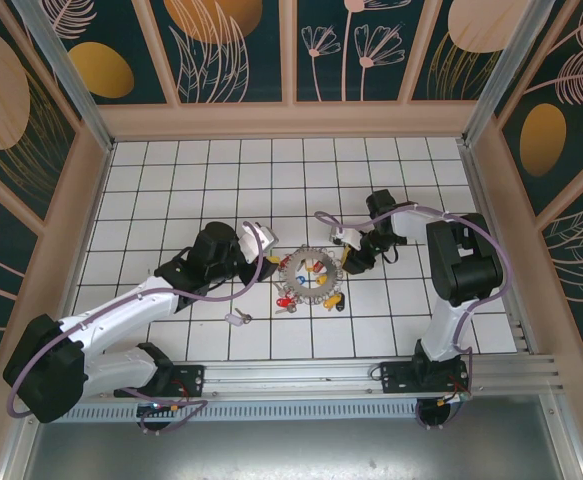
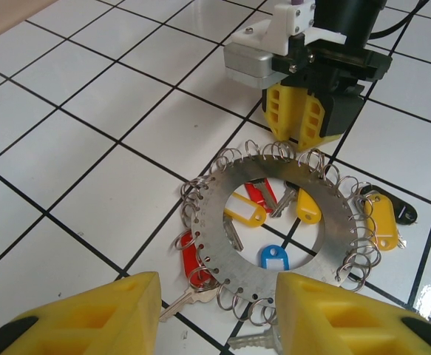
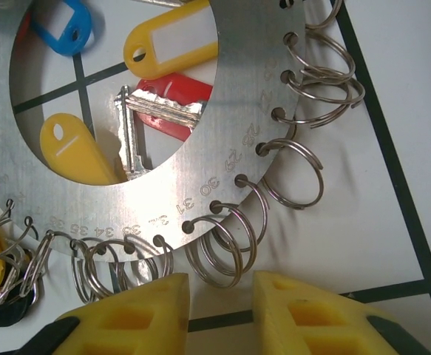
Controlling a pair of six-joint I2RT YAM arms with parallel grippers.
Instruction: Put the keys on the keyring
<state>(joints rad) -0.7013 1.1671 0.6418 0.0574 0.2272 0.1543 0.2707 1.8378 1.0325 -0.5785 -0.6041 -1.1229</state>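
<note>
I'm working inside a lab-style robot test cell: a white tiled tabletop [image 1: 171, 180] gridded in black, dark floral-print wall panels [image 1: 231, 50] in pale frames boxing me in, aluminium corner posts [image 1: 66, 75] rising, and my left arm [image 1: 121, 312] and right arm [image 1: 451, 270] bolted to an aluminium rail [image 1: 311, 372] at the near edge.

**Keyring flat between two pincers**

The keyring [image 2: 333, 222] lies flat on the white tiled tabletop [image 2: 89, 148], with small split rings [image 2: 352, 262] fringing its rim. Keys [image 2: 246, 214] with red, yellow and blue tags lie in its open centre. The left pincer [image 2: 219, 296] gapes at the left rim. The right pincer [image 2: 298, 118], its fingers nearly together, is at the right rim.
</note>
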